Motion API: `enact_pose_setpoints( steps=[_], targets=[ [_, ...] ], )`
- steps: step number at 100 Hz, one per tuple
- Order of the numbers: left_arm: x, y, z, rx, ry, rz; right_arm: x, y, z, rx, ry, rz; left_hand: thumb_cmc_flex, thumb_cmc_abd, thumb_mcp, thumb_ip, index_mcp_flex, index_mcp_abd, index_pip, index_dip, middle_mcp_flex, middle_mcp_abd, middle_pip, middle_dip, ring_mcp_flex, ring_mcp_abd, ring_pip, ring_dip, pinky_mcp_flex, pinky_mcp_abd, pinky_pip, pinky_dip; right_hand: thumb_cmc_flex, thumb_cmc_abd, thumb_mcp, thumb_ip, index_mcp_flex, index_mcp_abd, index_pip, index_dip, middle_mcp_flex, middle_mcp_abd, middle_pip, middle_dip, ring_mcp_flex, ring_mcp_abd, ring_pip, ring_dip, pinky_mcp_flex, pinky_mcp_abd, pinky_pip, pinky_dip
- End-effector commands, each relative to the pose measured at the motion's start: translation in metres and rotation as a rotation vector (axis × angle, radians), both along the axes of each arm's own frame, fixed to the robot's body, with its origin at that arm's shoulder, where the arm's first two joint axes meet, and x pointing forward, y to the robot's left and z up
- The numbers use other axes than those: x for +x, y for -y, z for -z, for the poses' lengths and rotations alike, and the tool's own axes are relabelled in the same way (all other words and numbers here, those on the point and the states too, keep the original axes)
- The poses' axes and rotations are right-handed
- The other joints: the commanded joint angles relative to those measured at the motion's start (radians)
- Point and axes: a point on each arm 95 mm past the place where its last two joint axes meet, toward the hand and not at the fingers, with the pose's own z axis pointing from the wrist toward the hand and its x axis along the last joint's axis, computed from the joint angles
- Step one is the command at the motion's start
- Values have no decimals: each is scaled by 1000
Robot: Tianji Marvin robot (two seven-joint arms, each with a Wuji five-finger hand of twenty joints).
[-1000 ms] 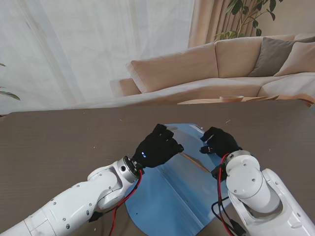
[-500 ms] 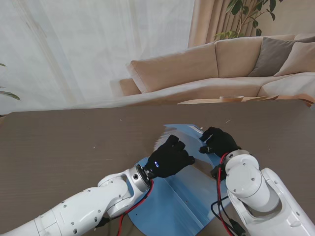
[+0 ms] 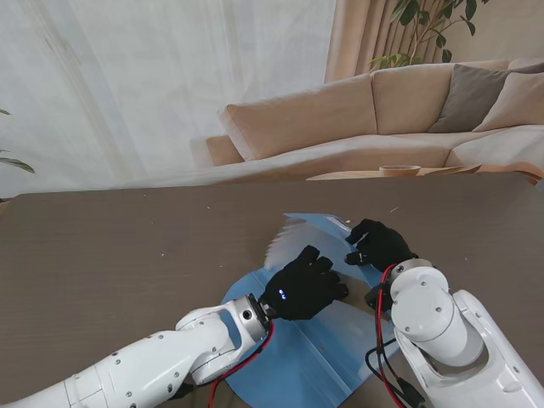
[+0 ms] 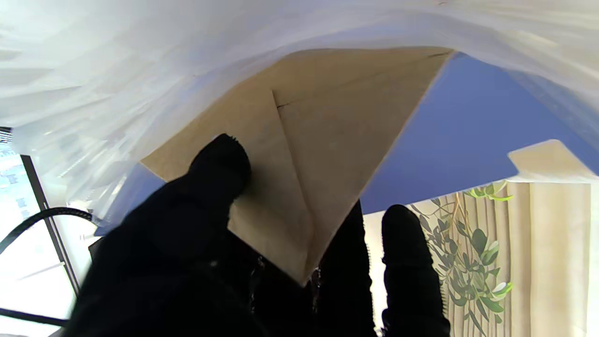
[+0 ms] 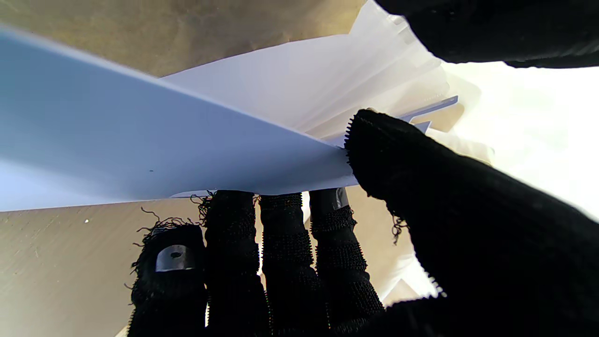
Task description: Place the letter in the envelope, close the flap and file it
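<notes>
A blue expanding file (image 3: 293,370) lies open on the brown table, its white pockets (image 3: 286,237) fanned upward. My left hand (image 3: 304,286) hovers over the file's middle, shut on a brown envelope (image 4: 323,140) with its flap folded down. Thumb (image 4: 220,164) and fingers (image 4: 407,243) pinch the envelope's corner, which lies against the white pockets (image 4: 234,47) and the blue cover (image 4: 468,135). The stand view hides part of the envelope under that hand. My right hand (image 3: 378,244) grips the file's far right edge, the blue cover (image 5: 140,140) pinched between thumb (image 5: 421,178) and fingers (image 5: 281,234).
Bare brown tabletop (image 3: 127,246) stretches to the left and far side of the file. Past the table's far edge stand a beige sofa (image 3: 357,119), a low table with a bowl (image 3: 399,171) and a plant (image 3: 425,25).
My left hand has moved right and nearer to me with the envelope. The white pockets now show. The right hand stayed put.
</notes>
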Motion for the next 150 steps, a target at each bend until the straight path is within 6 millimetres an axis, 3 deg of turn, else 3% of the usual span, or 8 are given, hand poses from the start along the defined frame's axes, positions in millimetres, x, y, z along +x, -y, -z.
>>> enact_pose_setpoints(
  steps=[1,18,24,42,73,101,126,150],
  targets=[
    [0,-4,-2,4,-2,-5,-3,-3,-1,12,-6,-15,-36,-36,68,-16,-41,26,-36,-8,-55,0,49,-38,-44,-10,-12,-15,-20,-11,-12,-11,176,99,118,81,28,1,17,-14,174,-177,306,120,13,3,22,13,9,0,72,34],
    [-2,-17,-7,-13,6,-3,-5,-3,0,10,-10,-12,-204,-12,181,25,-78,89,-156,-35,-155,-3,127,-191,-81,-15,-36,-17,-51,-11,-40,-3,178,99,119,82,29,1,18,-15,175,-176,306,121,13,3,22,13,9,0,72,34],
    [-3,-19,-8,-28,8,7,-5,-2,0,10,-12,-12,-111,-10,81,-23,-51,48,-110,-16,-111,-4,124,-120,-66,-13,-31,-12,-51,-8,-44,5,177,99,118,81,29,2,18,-15,175,-176,306,121,13,4,22,14,10,-1,72,34],
    [-5,-19,-10,-44,21,10,-5,-3,1,12,-12,-13,75,-1,-15,-4,38,5,70,19,108,-5,14,96,27,-8,45,19,-12,7,-19,26,178,99,118,81,31,1,19,-16,175,-175,306,121,14,5,23,14,11,-1,73,34],
    [-5,-1,2,-8,-37,-2,-4,-4,0,14,-8,-19,59,-24,18,-11,96,-2,113,18,161,-14,37,105,66,-8,73,26,4,13,-5,25,178,99,119,81,33,0,20,-19,177,-176,306,121,16,5,24,14,14,-1,74,34],
    [-7,7,6,38,-112,-18,-4,-4,0,7,-12,-20,14,0,-25,-8,84,3,-70,-101,72,-11,-52,-68,20,-24,-37,-29,-10,3,-28,18,178,99,119,81,33,-1,21,-20,179,-176,306,121,17,5,24,13,15,-1,75,33],
    [-8,-28,-14,-22,-166,-61,-1,-4,7,-25,-18,-20,-114,27,4,-13,18,47,-175,-67,-94,-5,47,-248,-53,-20,-95,-43,-42,3,-64,21,177,101,116,79,31,-2,21,-22,176,-177,304,120,16,3,24,13,15,-1,75,33],
    [-14,-75,-36,-142,-292,-137,4,-11,19,-119,-8,-50,-238,84,54,50,-40,100,-312,-98,-195,34,-28,-303,-122,9,-206,-97,-83,22,-155,-2,170,103,108,73,24,-7,19,-25,172,-181,294,110,17,-4,22,10,19,-6,74,31]
  ],
)
